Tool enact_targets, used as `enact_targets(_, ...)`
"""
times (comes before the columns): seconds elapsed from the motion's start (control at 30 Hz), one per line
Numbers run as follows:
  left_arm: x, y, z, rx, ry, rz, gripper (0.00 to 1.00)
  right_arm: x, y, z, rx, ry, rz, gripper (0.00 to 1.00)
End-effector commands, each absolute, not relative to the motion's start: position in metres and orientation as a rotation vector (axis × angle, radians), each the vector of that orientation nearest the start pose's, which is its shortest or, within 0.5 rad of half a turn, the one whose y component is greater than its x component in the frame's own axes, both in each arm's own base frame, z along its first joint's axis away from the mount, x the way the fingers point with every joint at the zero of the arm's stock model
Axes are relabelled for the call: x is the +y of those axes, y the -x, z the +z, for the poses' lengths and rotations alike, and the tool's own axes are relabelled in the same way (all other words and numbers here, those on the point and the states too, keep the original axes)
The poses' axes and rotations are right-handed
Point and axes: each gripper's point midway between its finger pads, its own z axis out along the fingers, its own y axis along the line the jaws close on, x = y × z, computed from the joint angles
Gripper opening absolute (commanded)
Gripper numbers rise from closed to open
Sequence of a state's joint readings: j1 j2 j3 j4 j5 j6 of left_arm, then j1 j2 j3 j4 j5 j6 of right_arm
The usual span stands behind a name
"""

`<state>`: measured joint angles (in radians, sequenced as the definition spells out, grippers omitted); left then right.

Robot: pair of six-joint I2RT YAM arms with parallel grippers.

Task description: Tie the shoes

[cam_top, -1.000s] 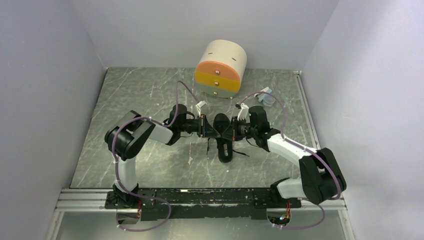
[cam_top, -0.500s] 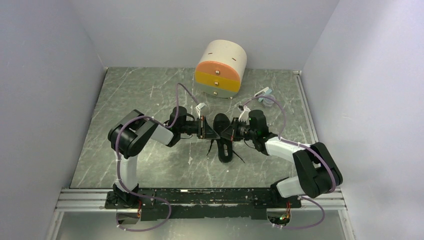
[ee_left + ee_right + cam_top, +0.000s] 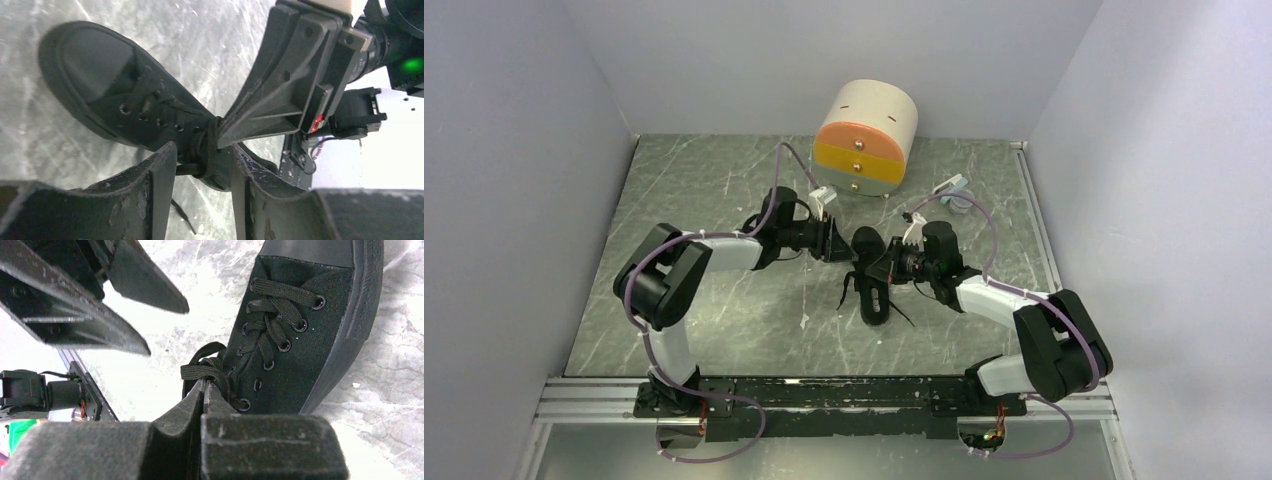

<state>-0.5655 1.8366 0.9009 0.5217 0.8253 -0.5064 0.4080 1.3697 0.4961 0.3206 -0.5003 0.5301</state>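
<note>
- Shoe (image 3: 874,305), seen from the top, lies lengthwise about mid-table (image 3: 724,200), black, well in front of the round drawer box (image 3: 865,140) at the far edge; the left gripper (image 3: 838,245) reaches in from the left near its far end, and the right gripper (image 3: 876,270) meets it from the right
- Left wrist view: the left gripper's (image 3: 202,150) fingers (image 3: 150,190) stand apart, with the bunched laces (image 3: 205,160) in the gap between them, and I cannot tell whether either finger touches them; the right gripper (image 3: 220,132) comes to a point on that same bunch, over the shoe's (image 3: 100,85) eyelet rows
- Right wrist view: the right gripper's (image 3: 203,390) fingers are pressed together, pinching a loop of the laces (image 3: 205,371) just beside the shoe's (image 3: 310,340) lower eyelets; the left gripper (image 3: 166,329) hangs spread at the upper left, apart from the laces
</note>
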Motion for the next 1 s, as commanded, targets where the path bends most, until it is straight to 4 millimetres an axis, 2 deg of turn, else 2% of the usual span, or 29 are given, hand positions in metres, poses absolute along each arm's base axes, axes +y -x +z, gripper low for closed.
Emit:
enact_targets(0.0, -0.338, -0.308, 0.098, 2.076, -0.743, -1.296, 0.47, 0.226, -0.267, 0.073, 2.241, 0.193, 1.044, 0.00)
enact_targets(0.07, -0.340, -0.314, 0.092, 2.082, -0.782, -1.267, 0.42, 0.226, -0.269, 0.074, 2.240, 0.197, 1.043, 0.00)
enact_targets(0.17, -0.348, -0.317, 0.083, 2.090, -0.865, -1.241, 0.29, 0.227, -0.269, 0.074, 2.242, 0.197, 1.044, 0.00)
enact_targets(0.23, -0.356, -0.312, 0.080, 2.078, -0.949, -1.221, 0.27, 0.228, -0.268, 0.074, 2.246, 0.197, 1.051, 0.00)
enact_targets(0.33, -0.370, -0.297, 0.076, 2.036, -1.076, -1.189, 0.33, 0.228, -0.268, 0.074, 2.247, 0.194, 1.056, 0.00)
enact_targets(0.47, -0.371, -0.289, 0.067, 2.024, -1.146, -1.124, 0.35, 0.228, -0.269, 0.073, 2.249, 0.190, 1.057, 0.00)
enact_targets(0.73, -0.364, -0.287, 0.070, 2.004, -1.148, -1.077, 0.38, 0.230, -0.270, 0.074, 2.248, 0.191, 1.065, 0.00)
enact_targets(0.97, -0.365, -0.277, 0.074, 1.972, -1.155, -1.135, 0.42, 0.230, -0.269, 0.073, 2.247, 0.187, 1.069, 0.00)
